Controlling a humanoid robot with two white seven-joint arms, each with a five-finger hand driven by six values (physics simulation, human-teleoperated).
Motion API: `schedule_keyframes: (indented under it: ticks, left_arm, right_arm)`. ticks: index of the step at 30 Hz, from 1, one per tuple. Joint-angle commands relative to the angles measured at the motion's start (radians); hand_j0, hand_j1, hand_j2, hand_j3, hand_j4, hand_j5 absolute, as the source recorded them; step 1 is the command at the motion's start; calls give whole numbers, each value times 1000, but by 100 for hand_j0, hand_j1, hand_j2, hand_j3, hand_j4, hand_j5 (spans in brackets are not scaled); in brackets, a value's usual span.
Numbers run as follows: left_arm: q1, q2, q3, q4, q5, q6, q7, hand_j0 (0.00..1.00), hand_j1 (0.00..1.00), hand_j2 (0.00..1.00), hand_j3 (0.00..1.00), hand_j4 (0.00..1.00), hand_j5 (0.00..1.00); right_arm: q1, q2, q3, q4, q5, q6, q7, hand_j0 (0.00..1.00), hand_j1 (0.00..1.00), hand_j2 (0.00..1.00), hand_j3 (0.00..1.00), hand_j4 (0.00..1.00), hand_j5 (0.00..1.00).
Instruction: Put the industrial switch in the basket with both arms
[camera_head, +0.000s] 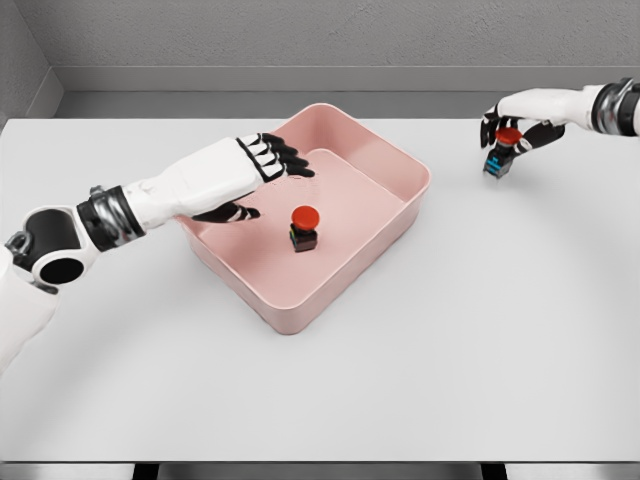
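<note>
One switch (304, 228), black-bodied with a red button on top, already sits upright on the floor of the pink basket (400, 165), a little left of its centre. A second switch (500, 152), red-capped with a bluish base, is far off at the right side of the bench (480, 340), well apart from the basket, and the right hand (520, 125) is curled down over it with its fingers wrapped around the button end. Whether the base has left the bench I cannot tell from here.

The left hand (262, 170) hangs over the basket's left portion with fingers spread and nothing in them, just beside the switch that is inside but not touching it.

To my eye the left arm's share is done and the right arm's pickup is the step in hand. Next it needs a firm lift clear of the bench, a carry leftward over the basket's near right wall, and a release inside, while the left arm draws out of the way.
</note>
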Motion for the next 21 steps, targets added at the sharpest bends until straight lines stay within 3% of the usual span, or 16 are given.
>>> schedule_keyframes:
  ticks: [1, 3, 5, 7, 9, 12, 21]
  left_arm:
    - [0, 150, -2, -95, 79, 1, 1, 100, 100, 100, 100, 100, 100]
    - [8, 286, -2, -177, 80, 1, 1, 100, 100, 100, 100, 100, 100]
    - [9, 409, 1, -184, 79, 1, 1, 100, 100, 100, 100, 100, 100]
    - [9, 420, 3, -183, 77, 1, -6, 100, 100, 100, 100, 100, 100]
    - [25, 418, 0, -184, 77, 1, -6, 100, 100, 100, 100, 100, 100]
    - [31, 420, 1, -183, 77, 1, -6, 100, 100, 100, 100, 100, 100]
    - [34, 423, 7, -180, 73, 1, -8, 100, 100, 100, 100, 100, 100]
  right_arm:
    - [0, -2, -2, -3, -5, -19, 2, 48, 48, 48, 48, 48, 48]
    - [-2, -11, -2, -2, -7, -42, 2, 48, 48, 48, 48, 48, 48]
    - [-15, -19, -2, -3, -8, -50, 2, 48, 48, 48, 48, 48, 48]
    - [-26, -26, -5, -8, -11, -50, 2, 48, 48, 48, 48, 48, 48]
    - [-26, -51, -5, -68, -16, -50, 2, 48, 48, 48, 48, 48, 48]
    - [-26, -53, -4, -86, -16, -50, 2, 48, 48, 48, 48, 48, 48]
    - [-23, -72, -4, -244, -25, -50, 2, 47, 47, 47, 47, 47, 47]
